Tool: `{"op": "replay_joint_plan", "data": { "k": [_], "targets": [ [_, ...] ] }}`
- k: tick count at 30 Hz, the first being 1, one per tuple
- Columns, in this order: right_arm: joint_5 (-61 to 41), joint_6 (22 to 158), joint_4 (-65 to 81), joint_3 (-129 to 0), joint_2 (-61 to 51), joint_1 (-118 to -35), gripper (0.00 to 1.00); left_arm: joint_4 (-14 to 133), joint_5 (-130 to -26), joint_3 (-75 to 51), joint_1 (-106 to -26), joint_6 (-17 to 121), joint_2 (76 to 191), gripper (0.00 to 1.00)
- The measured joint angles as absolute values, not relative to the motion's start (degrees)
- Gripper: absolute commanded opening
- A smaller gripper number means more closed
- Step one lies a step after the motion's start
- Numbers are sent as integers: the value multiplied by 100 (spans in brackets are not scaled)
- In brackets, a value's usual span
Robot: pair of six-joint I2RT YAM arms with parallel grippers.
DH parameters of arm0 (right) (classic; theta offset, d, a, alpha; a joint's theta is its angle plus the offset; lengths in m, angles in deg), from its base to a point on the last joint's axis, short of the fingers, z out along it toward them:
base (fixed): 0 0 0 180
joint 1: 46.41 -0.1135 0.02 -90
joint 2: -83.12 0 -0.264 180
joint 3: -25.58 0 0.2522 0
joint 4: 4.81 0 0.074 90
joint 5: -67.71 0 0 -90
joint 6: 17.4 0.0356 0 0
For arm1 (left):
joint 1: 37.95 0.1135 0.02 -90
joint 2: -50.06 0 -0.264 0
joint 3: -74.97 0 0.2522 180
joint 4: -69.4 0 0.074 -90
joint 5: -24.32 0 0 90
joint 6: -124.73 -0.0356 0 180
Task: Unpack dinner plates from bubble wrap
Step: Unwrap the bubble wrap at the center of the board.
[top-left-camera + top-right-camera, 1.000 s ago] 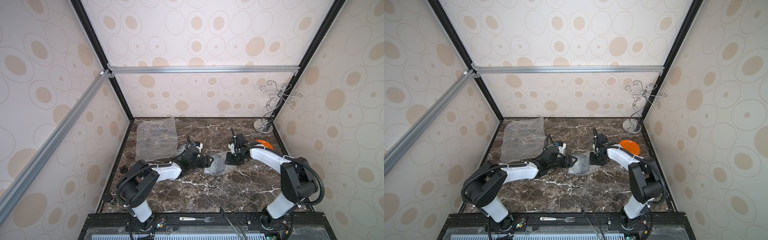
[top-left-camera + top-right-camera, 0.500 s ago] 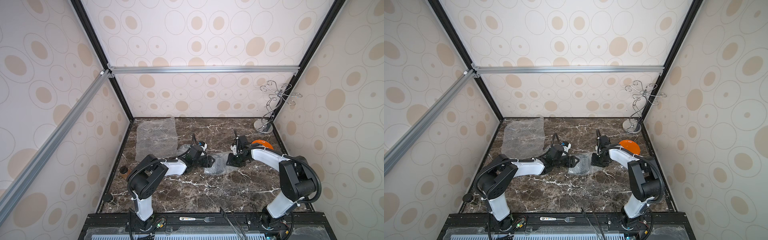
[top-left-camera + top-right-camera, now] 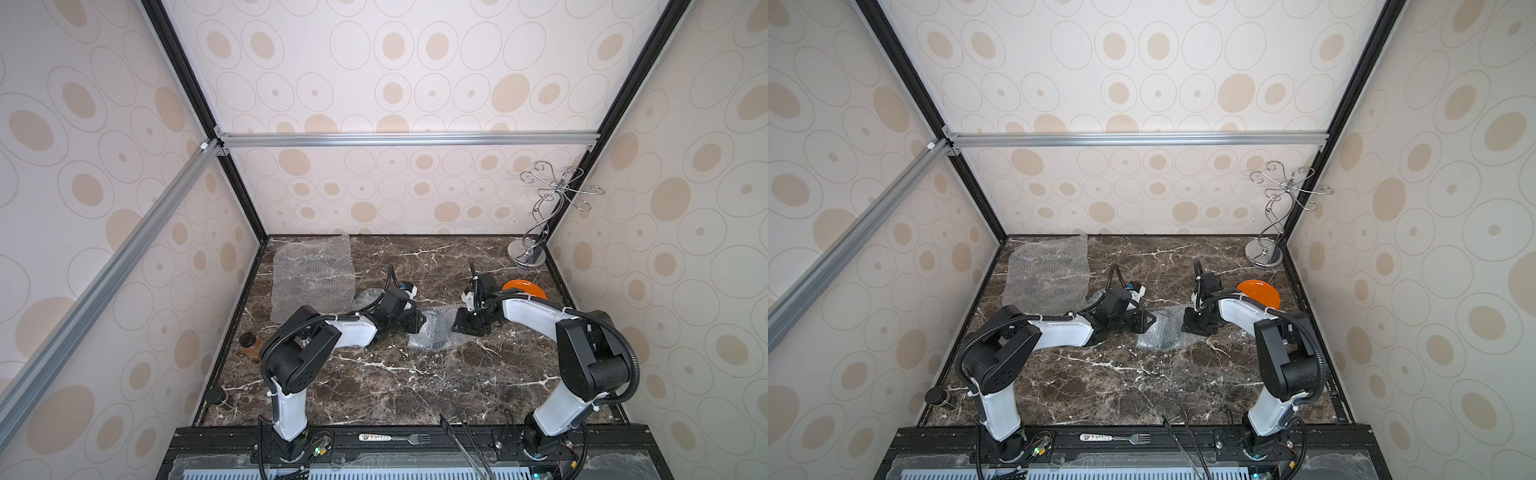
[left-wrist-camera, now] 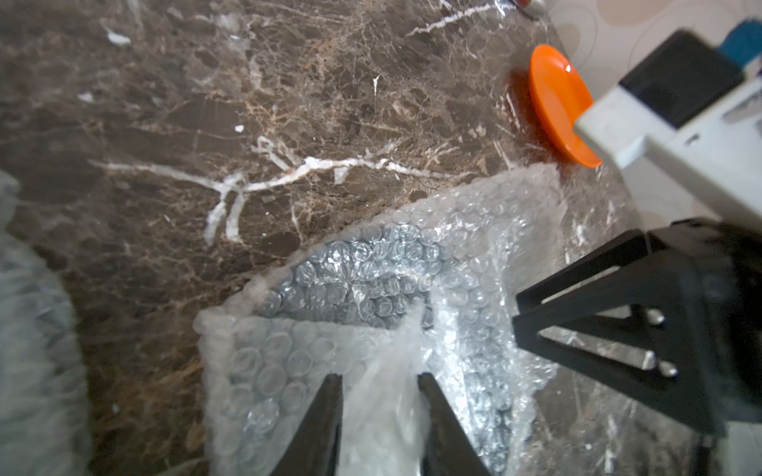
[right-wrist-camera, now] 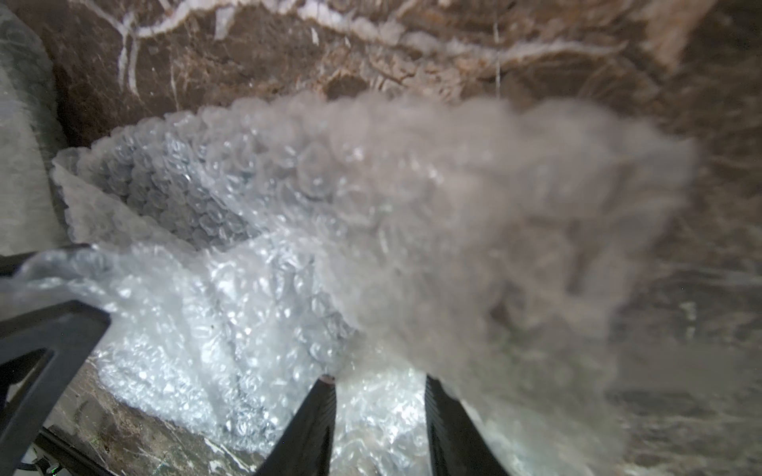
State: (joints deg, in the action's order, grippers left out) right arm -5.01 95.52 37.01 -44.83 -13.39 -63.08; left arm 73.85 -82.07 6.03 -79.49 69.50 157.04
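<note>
Clear bubble wrap, bunched into a crumpled bundle (image 3: 432, 332), lies on the brown marble surface (image 3: 374, 382) with a robot arm at each side. The left pincer (image 4: 377, 377) is closing on a raised fold at the bundle's left-arm edge, and the film fills the gap between its black fingers. The right pincer (image 5: 377, 379), pointing down at the bundle's opposite edge, is part open over more of the wrap, with a loose flap rising blurred before its camera. A dark round shape (image 4: 363, 272) shows through the bubbles in the left wrist view, probably a dark grey plate not yet freed. A glossy orange round plate (image 3: 523, 287) sits bare just beyond the bundle on the right-arm side. A flat rectangular sheet of bubble wrap (image 3: 311, 278) lies spread beyond it on the left-arm side. One plate appears to be out, and this bundle is being worked on. The next move calls for the pincers to draw apart, peeling the fold back without dragging the plate.
</note>
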Motion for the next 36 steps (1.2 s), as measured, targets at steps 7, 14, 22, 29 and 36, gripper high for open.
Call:
{"op": "replay_joint_plan", "data": {
  "k": [7,14,22,29,36],
  "targets": [
    [-461,9550,3679,-4483,-1339,-6293,40,7374,-8283,509,-7949,6939,15719,14],
    [-422,9546,3683,-4485,-1337,-6197,40,7355,-8403,238,-7949,6937,15741,11],
    [-422,9502,3795,-4686,-1337,-6035,40,7353,-8537,-121,-7949,6934,15960,9],
    [-437,9377,4059,-5103,-1310,-5912,41,7353,-8624,-132,-7938,6934,15968,9],
    [-475,9296,4494,-5420,-827,-5897,46,7364,-8768,-86,-7931,6934,15820,12]
  ]
}}
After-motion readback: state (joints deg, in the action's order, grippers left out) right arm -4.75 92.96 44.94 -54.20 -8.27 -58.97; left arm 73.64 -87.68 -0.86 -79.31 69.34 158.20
